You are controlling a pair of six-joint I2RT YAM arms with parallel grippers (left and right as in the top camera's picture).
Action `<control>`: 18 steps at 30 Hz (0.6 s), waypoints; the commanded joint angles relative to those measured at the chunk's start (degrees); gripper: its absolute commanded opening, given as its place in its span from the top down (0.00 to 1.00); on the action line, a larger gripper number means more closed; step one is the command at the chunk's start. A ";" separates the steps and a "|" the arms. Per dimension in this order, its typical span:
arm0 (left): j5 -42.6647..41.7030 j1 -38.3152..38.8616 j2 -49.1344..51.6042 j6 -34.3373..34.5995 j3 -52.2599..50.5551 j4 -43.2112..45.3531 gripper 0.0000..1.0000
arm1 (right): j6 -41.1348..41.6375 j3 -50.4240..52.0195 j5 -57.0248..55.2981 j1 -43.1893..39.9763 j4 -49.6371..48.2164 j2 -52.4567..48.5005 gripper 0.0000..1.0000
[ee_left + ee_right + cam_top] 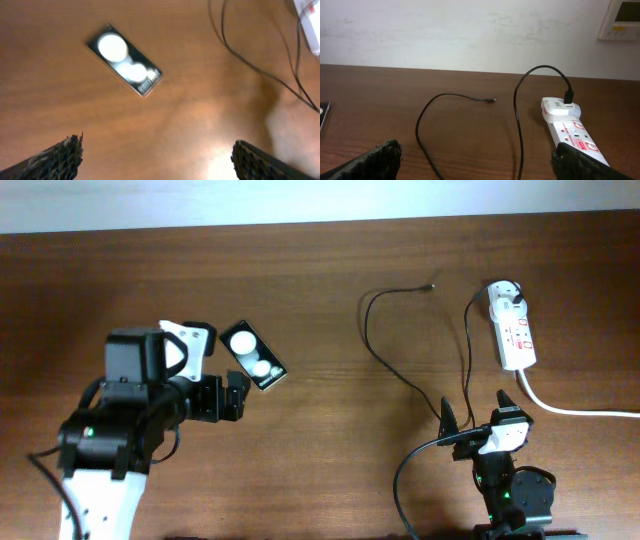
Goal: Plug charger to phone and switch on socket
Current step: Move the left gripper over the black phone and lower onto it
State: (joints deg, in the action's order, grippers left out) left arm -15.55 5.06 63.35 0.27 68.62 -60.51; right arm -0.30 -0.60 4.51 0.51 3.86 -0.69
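Both grippers, left [238, 396] and right [476, 418], are hanging over one table [320, 290], fingers wide apart, holding nothing. One socket [516, 335] is lying far right. One phone [253, 355] is sitting just beside the left gripper. One charger [366, 330] is snaking between them.

Seen from overhead, the light is even and fairly bright. My tabletop [320, 290] reads a warm brown, with only soft, slight shadows beside the arms. The phone [253, 355] mirrors two round white spots of glare.

My left wrist view is soft all over. The phone is smeared, and a pale sheen lies on the wood at the near right. The fingers [55, 160] of my left hand [157, 145] are dark blurs in the near corners.

My right wrist view is sharper. The far wall [445, 30] is bright and the socket [572, 127] is clear. The fingers of my right hand [476, 147] are dark and out of focus.
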 commanded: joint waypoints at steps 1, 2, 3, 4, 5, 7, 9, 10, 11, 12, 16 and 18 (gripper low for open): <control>-10.49 -0.24 3.67 0.39 0.90 -1.60 0.01 | -0.35 0.28 -0.28 -0.26 0.28 0.37 0.01; -10.82 -0.24 4.98 0.72 0.92 -0.28 0.01 | -0.35 0.28 -0.28 -0.26 0.28 0.37 0.01; -9.75 -0.24 6.01 5.11 0.98 0.22 0.01 | -0.35 0.28 -0.28 -0.26 0.28 0.37 0.01; -5.38 -0.17 6.54 10.69 1.20 0.15 0.01 | -0.35 0.28 -0.28 -0.26 0.28 0.37 0.01; 0.46 0.22 6.71 15.98 1.44 0.07 0.01 | -0.35 0.28 -0.28 -0.26 0.28 0.37 0.01; 11.08 2.60 6.73 25.11 3.30 -0.90 0.01 | -0.35 0.28 -0.28 -0.26 0.28 0.37 0.01; 16.68 4.72 6.86 31.23 6.47 -2.01 0.01 | -0.35 0.28 -0.28 -0.26 0.28 0.37 0.01; 18.12 5.44 7.26 32.68 8.13 -2.40 0.01 | -0.35 0.28 -0.28 -0.26 0.28 0.37 0.01; 19.54 6.32 8.31 33.75 10.99 -3.02 0.01 | -0.35 0.28 -0.28 -0.26 0.28 0.37 0.01; 21.33 7.21 11.67 35.58 15.72 -5.20 0.01 | -0.35 0.28 -0.28 -0.26 0.28 0.37 0.01; 22.91 7.28 24.74 40.19 27.32 -12.48 0.01 | -0.35 0.28 -0.28 -0.26 0.28 0.37 0.01; 22.25 7.28 30.99 41.83 28.83 -12.46 0.01 | -0.35 0.28 -0.28 -0.26 0.28 0.37 0.01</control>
State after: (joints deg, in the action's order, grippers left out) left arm 5.65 12.16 87.64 38.00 95.15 -72.84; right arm -0.32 -0.60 4.49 0.51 3.86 -0.69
